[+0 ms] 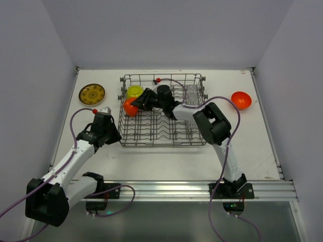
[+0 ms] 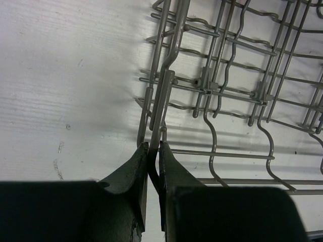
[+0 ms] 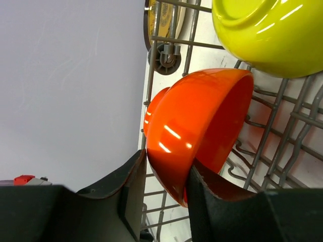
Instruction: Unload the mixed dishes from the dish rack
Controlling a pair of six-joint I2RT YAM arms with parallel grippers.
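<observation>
**Right arm on the orange bowl in the rack**

Your right gripper [image 3: 166,189] has its two fingers astride the rim of a glossy orange bowl [image 3: 197,131], pinching it at the left end of the grey wire dish rack [image 1: 162,108], just beside a yellow-green bowl [image 1: 134,91]. Your left gripper [image 2: 153,166] is pinched tight on the rack's near-left wire edge. A second orange bowl [image 1: 241,100] and a brown-and-yellow patterned plate [image 1: 92,93] sit on the white table [image 1: 252,146], either side of the rack.

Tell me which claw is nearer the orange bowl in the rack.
Right. The right claw straddles the orange bowl's rim; the left claw grips the dish rack's edge wire, apart from it.
</observation>
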